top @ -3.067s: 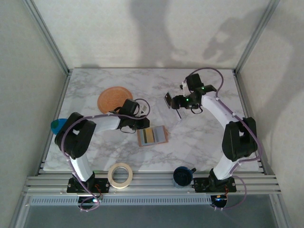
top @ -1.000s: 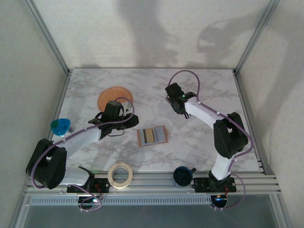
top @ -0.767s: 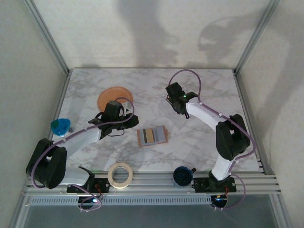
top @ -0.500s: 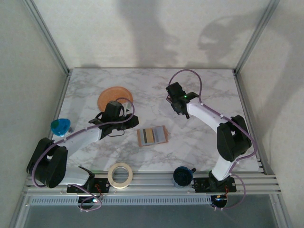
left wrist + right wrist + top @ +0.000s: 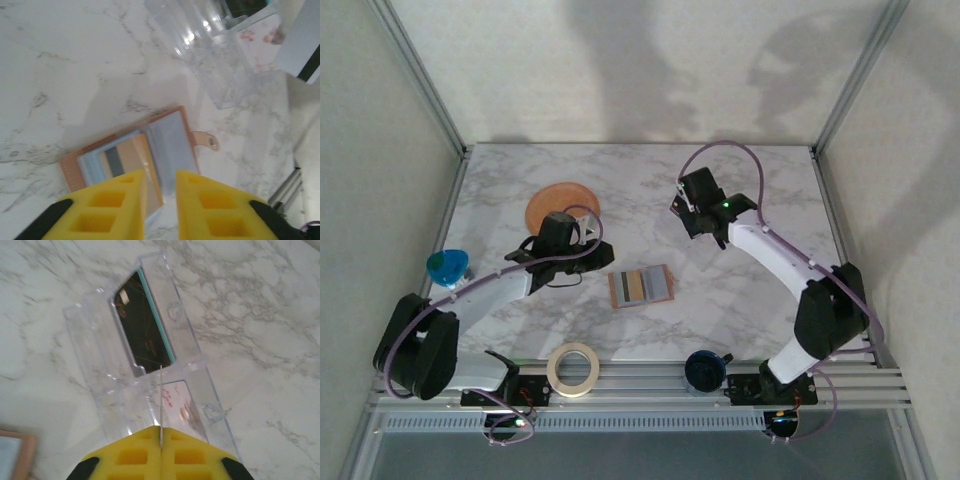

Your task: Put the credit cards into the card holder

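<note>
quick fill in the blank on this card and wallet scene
1. The tan-pink leather card holder lies ___ on the white marble table.
2. The clear plastic case holds a dark rectangular ___.
3. The right tool is ___ on a thin card.
4. The left tool, open over the card holder, has ___ fingers.
Missing: open; card; shut; yellow

The marble counter (image 5: 650, 180) carried an open card holder (image 5: 640, 287) near centre, an orange-brown disc (image 5: 560, 205) at ten o'clock, a clear case (image 5: 100, 365) at two o'clock.
</note>
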